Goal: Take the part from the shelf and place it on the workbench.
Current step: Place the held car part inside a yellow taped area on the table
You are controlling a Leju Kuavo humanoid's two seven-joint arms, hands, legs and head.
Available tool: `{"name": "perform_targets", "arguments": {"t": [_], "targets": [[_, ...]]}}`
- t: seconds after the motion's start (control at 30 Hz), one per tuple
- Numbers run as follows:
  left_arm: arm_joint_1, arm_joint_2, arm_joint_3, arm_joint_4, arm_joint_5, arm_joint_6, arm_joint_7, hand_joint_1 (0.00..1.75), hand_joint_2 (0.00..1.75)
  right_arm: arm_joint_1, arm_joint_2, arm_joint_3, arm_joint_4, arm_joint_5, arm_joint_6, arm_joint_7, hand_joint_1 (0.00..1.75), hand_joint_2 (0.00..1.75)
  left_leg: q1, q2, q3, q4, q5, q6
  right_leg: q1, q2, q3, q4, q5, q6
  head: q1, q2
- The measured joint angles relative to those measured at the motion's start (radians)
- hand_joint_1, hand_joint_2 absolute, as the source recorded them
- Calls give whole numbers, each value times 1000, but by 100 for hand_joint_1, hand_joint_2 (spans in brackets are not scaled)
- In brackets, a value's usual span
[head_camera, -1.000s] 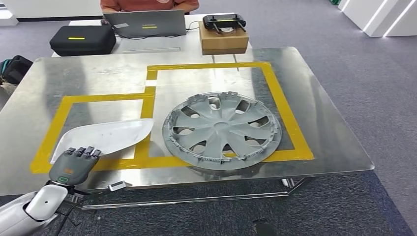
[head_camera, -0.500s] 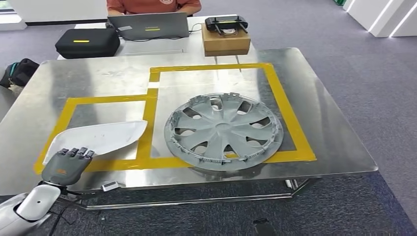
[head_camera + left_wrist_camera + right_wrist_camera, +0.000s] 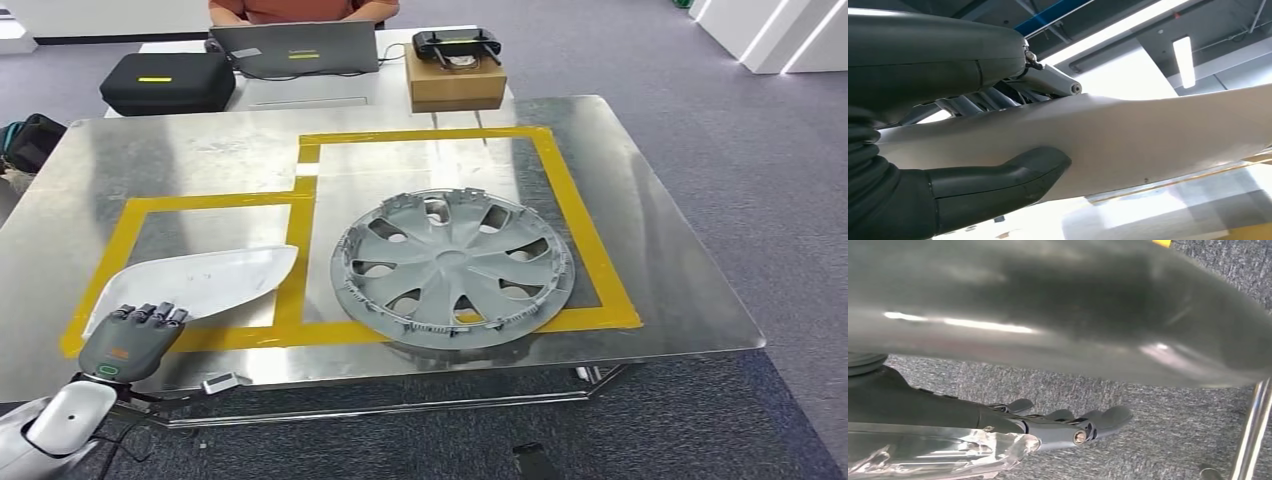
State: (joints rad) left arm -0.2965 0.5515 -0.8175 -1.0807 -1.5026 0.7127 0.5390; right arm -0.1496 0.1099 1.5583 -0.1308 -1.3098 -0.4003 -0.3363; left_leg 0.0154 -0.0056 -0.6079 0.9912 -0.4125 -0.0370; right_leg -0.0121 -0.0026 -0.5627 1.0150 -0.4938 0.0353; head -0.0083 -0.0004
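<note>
While being gripped at its near end by left hand [image 3: 130, 340], lying low over the workbench [image 3: 650, 250] inside the smaller, left box of yellow tape [image 3: 580, 215]: white part [image 3: 195, 282], near-left corner crossing the tape line. Not resolving whether touching the steel or hanging just above it. Left wrist view: pressing thumb [image 3: 998, 175] against one face of the shell, fingers closing on the opposite face, so holding the part; fingertips being hidden behind it.

Right hand [image 3: 1048, 427] hanging below the table edge over grey carpet, fingers [image 3: 1108, 417] stretching out side by side, carrying nothing; blurred dark thumb, close to the camera, covering the upper half of that view.

Lying in the larger, right taped box: grey hubcap [image 3: 452, 265], near rim overlapping the tape.

Sitting on the desk behind the bench: black case [image 3: 165, 80], zipped, contents hidden; cardboard box [image 3: 455, 80], closed, contents hidden, carrying a black controller [image 3: 456, 43] on top; laptop [image 3: 295, 47] standing open. Sitting behind the laptop: person [image 3: 300, 8], cropped at the frame edge. Showing partly at the left edge: dark bag [image 3: 30, 140].
</note>
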Motion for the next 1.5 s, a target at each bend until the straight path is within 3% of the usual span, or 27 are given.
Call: {"name": "perform_targets", "arguments": {"t": [0.1,0.2,0.23,0.27,0.3,0.37,0.43,0.57,0.6,0.67,0.73,0.77,0.8,0.9,0.97,1.07,1.13,1.23,1.4,1.5], "targets": [[1,-1,-4,-10,0,1,1,175,175,-1,0,0,0,-1,0,-1,0,0,4,1,4,-8,4,23,-1,0,-8,29,-24,15,3,0],[1,-3,-5,-13,0,1,2,175,175,-1,0,0,0,-2,0,-1,0,0,2,1,5,-10,5,37,0,1,-104,213,-113,20,6,0],[2,-4,-6,-13,0,1,2,175,175,0,0,0,0,-3,0,-1,0,0,1,1,5,-10,5,38,0,1,-135,265,-130,20,6,0],[2,-4,-6,-13,0,1,3,175,175,1,0,0,0,-3,0,-1,0,0,0,0,5,-10,5,38,0,1,-150,284,-128,20,6,0],[2,-4,-6,-13,0,1,3,175,175,1,0,0,0,-3,0,-1,0,0,0,0,5,-9,6,37,-1,0,-143,262,-107,19,6,0],[1,-2,-5,-13,0,-1,4,87,175,0,0,0,0,-4,0,-2,0,0,1,-2,5,-7,8,30,-2,-2,-79,132,-44,17,6,0],[1,4,-2,-13,0,-3,6,0,175,-2,0,0,0,-4,0,-3,0,0,-2,-6,6,-3,3,17,-3,-5,-28,30,-3,10,4,0],[1,14,5,-13,0,-4,9,0,175,-3,0,0,0,-6,1,-5,0,0,0,-8,6,-6,-4,-7,0,-5,-19,12,17,-17,0,0],[-1,16,7,-13,0,-4,12,0,175,-3,0,0,0,-6,1,-5,0,0,1,-7,-3,13,-18,-11,-2,-5,-16,10,23,-23,-2,0],[-10,18,14,-13,0,-6,19,0,175,-3,0,0,0,-6,2,-6,0,0,2,-4,-49,116,-76,-17,-3,-6,-13,9,30,-30,-5,0],[-18,17,19,-13,0,-6,21,0,87,-3,0,0,0,-6,3,-6,0,0,3,-3,-110,245,-129,-20,-2,-5,-13,9,30,-33,-6,0],[-19,17,22,-13,0,-7,16,0,44,-2,0,0,0,-6,3,-6,0,0,3,-3,-126,275,-133,-20,-2,-4,-13,9,29,-33,-6,0],[-18,16,27,-13,0,-7,4,0,0,-2,0,0,0,-6,3,-6,0,0,3,-3,-123,266,-116,-19,-2,0,-11,9,28,-33,-6,0],[-19,12,55,-13,0,-7,-27,0,0,-2,0,0,0,-7,4,-7,0,0,4,0,-38,84,-16,-16,0,12,-4,11,21,-23,-8,0],[-19,9,68,-13,0,-7,-31,0,0,-2,0,0,0,-8,5,-7,0,0,4,0,-5,11,8,-11,6,17,-4,13,15,-16,-7,0],[-15,2,78,-13,0,-7,-35,0,0,0,-1,0,0,-9,5,-7,0,0,4,-3,-4,3,8,-4,10,19,-3,7,15,-34,-4,0],[-15,-2,85,-13,0,-7,-35,0,0,0,-1,0,0,-9,4,-7,0,0,2,-4,-3,3,5,1,10,18,4,-2,17,-38,-4,0],[-15,-7,93,-13,0,-7,-39,0,0,-1,-1,0,0,-9,4,-7,0,0,2,-5,-3,3,2,8,9,16,13,-15,20,-27,-4,0],[-21,-12,103,-5,0,-7,-53,0,0,-1,-1,0,0,-10,5,-7,0,0,1,-5,-3,3,0,13,7,16,17,-24,21,1,-5,0],[-28,-11,95,8,0,-7,-52,0,0,-1,0,1,0,-10,5,-7,0,0,1,-5,-2,3,0,13,7,16,17,-25,21,6,-5,0]]}}
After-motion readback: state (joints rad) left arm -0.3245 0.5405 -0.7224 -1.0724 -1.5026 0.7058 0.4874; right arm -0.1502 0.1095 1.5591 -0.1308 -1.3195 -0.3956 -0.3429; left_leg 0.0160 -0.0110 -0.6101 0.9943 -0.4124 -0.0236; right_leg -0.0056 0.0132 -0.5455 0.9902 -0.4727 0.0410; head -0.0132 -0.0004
